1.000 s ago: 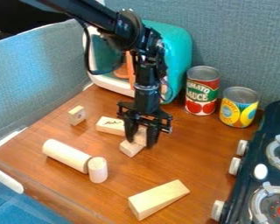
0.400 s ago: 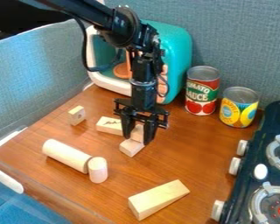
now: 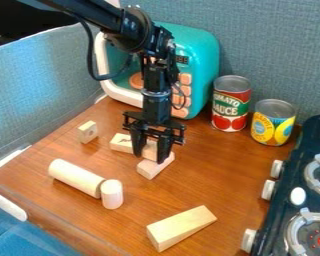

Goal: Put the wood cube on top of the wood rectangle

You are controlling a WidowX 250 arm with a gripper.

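One wood cube (image 3: 150, 149), gripped between the black fingers (image 3: 165, 150), just left of mid-frame. Held close by the upper-left side of the wood rectangle (image 3: 151, 169), perhaps touching, though too hidden to be sure.

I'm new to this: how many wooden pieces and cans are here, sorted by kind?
Boxy blocks: 4 (cube, rectangle, marked block, dotted block)
Round pieces: 2 (long cylinder, short cylinder)
Wedge: 1
Cans: 2 (tomato can, yellow can)
Total: 9

Wood blocks and two cans on a brown table (image 3: 209, 185).A wooden table (image 3: 219, 182) holds wooden blocks (image 3: 181, 227), cans (image 3: 231, 105), a microwave (image 3: 201, 65).
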